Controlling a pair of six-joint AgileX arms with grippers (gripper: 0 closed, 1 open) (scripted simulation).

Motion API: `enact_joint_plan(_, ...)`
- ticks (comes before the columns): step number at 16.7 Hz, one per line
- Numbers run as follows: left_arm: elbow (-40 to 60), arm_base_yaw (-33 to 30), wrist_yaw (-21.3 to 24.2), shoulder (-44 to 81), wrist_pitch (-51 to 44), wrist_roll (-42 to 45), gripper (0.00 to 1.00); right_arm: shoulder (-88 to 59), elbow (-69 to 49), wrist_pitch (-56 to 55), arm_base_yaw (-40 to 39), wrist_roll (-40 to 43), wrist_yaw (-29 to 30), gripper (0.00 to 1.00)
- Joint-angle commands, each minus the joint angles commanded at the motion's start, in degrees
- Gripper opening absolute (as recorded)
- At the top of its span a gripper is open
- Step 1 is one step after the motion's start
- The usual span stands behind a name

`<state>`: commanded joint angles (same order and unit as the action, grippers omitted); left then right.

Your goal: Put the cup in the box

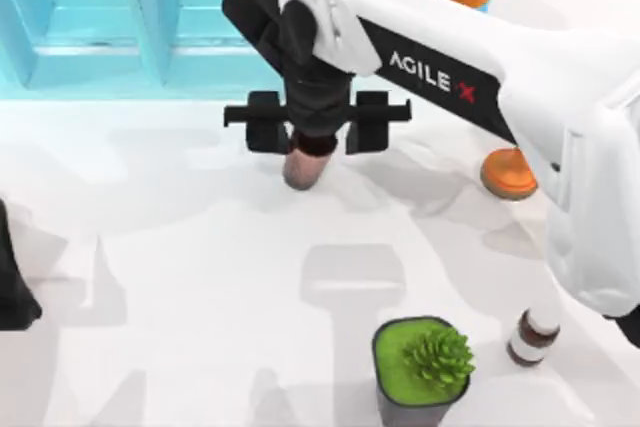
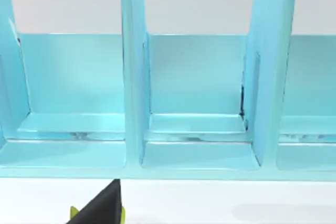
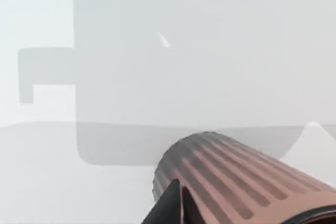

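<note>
On the white table point(image 1: 180, 277), my left arm sits parked at the left edge, its wrist camera facing the cyan box point(image 2: 194, 156) and its straight dividers. At centre, the ribbed pinkish-brown cup point(image 1: 303, 170) hangs directly beneath my right gripper point(image 1: 315, 142), just in front of the box's near wall. I cannot tell how wide the fingers stand, though one dark fingertip point(image 3: 170, 205) lies against the cup's ribbed side. My right arm reaches in from the right, wrist pointing down.
</note>
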<state>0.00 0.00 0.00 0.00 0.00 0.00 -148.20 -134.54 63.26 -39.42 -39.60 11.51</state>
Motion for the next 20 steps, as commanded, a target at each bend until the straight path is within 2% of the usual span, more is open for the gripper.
enact_joint_plan(6, 0.0, 0.0, 0.0, 0.0, 0.0, 0.0, 1.0, 0.0, 0.0, 0.0, 0.0, 0.0, 0.0, 0.02)
enact_joint_plan(16, 0.0, 0.0, 0.0, 0.0, 0.0, 0.0, 1.0, 0.1, 0.0, 0.0, -0.2, 0.0, 0.0, 0.0)
enact_joint_plan(20, 0.0, 0.0, 0.0, 0.0, 0.0, 0.0, 1.0, 6.2, 1.9, 0.1, 3.6, 5.4, -2.8, 0.0)
